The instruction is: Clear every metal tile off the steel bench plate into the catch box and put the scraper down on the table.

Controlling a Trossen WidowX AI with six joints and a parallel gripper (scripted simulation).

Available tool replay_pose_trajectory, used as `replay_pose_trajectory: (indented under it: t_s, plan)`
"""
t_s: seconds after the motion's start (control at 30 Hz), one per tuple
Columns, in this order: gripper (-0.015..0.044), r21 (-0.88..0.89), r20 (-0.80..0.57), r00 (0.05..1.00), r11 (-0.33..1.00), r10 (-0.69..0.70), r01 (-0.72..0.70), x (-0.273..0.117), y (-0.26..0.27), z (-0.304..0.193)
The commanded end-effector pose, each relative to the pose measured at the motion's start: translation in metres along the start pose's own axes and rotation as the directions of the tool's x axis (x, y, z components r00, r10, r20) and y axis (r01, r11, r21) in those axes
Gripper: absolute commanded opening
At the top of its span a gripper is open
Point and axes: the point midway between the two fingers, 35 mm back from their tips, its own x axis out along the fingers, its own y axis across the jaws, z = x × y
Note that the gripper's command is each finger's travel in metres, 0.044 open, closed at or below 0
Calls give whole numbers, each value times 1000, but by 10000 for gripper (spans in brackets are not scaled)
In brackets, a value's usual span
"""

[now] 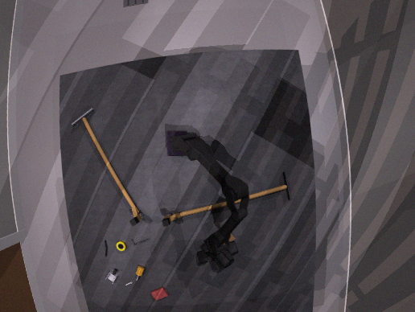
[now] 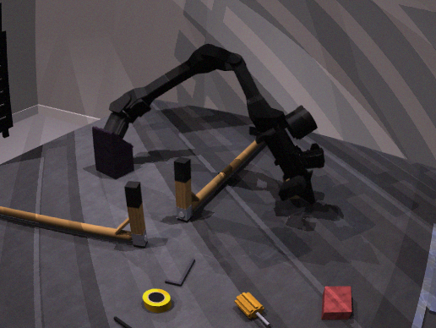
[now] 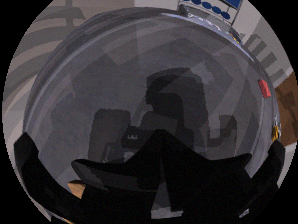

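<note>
One scraper lies on the left with a grey head. A second scraper with a thin dark head lies under the arm. Each has a long wooden handle with an upright, black-topped grip at its near end; I cannot tell which is longer. My gripper is shut and empty, pointing down low over the table beyond the second scraper's handle. I cannot make out the steel plate, the metal tiles or the catch box in these views.
A wooden block is close beside the gripper. A red block, yellow tape ring, hex key and orange-handled tool lie near the front.
</note>
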Motion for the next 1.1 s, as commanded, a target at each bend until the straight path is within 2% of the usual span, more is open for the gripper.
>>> replay_pose_trajectory:
  t_s: [0.0, 1.07]
  plan:
    - [0, -2, 2, 1000, 1000, 1, -1, -1, 9, -1]
    - [0, -2, -9, 1000, 1000, -6, 6, -11, 58, -22]
